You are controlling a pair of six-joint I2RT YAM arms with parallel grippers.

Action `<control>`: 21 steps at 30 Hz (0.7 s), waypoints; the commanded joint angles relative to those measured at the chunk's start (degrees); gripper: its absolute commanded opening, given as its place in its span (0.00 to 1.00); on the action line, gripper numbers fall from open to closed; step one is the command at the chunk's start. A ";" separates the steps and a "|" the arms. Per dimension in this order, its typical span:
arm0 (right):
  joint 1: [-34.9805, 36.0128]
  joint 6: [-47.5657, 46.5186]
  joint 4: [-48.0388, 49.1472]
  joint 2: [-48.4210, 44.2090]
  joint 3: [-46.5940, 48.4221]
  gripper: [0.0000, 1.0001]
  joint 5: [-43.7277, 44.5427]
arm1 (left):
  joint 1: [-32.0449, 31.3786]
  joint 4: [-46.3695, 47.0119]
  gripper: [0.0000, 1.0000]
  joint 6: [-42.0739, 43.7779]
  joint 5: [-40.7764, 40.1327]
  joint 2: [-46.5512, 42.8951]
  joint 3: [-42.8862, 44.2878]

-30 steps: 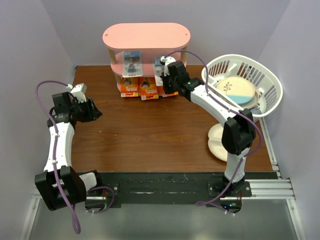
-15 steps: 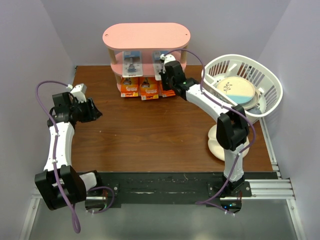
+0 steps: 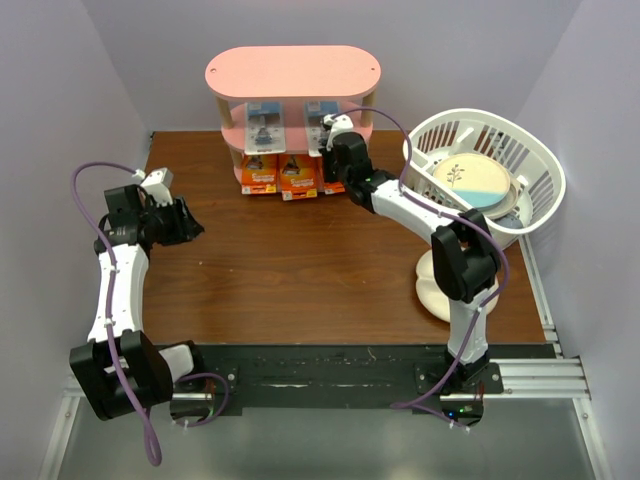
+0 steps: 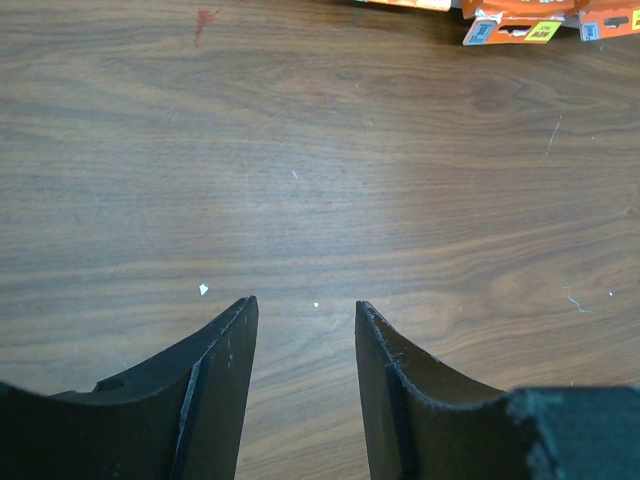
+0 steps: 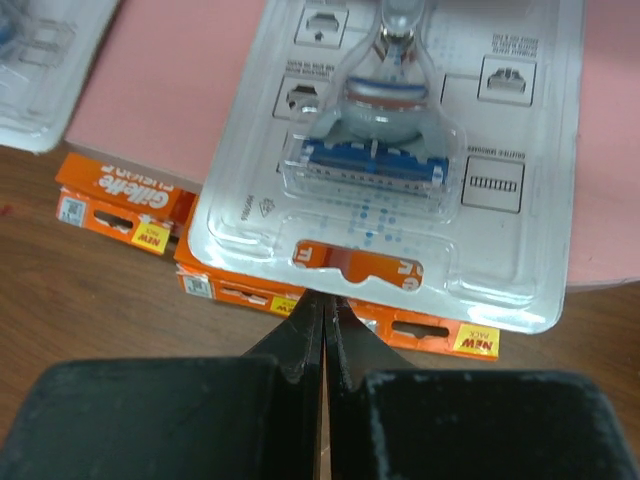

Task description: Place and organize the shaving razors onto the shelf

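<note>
Right wrist view: right gripper point(image 5: 322, 300), jaws clenched on lower edge of blister card point(image 5: 400, 150) resting on shelf point(image 5: 160, 80), upper frame; apparently the placing step, so next you release and back away; left gripper point(image 4: 305, 320) jaws spread.

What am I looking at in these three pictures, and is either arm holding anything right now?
Two robot arms are bolted at the near edge of the table. The overhead view shows both; the other two look out from each wrist. The left pincer is open over bare wood, empty. The right pincer is shut, tips at the edge of a clear razor card lying on the pink shelf; whether it pinches it is unclear. Orange razor packs sit below. A white basket stands far right.
</note>
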 commanded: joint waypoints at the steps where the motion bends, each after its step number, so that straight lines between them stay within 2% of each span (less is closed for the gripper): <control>1: -0.05 -0.33 5.75 -2.11 1.04 0.00 -0.39 | 0.59 -0.38 0.48 0.61 0.07 -0.10 -0.80; 21: 0.03 -1.65 7.51 1.49 5.35 0.00 1.28 | 1.20 -0.30 0.48 0.52 0.51 -1.15 -2.29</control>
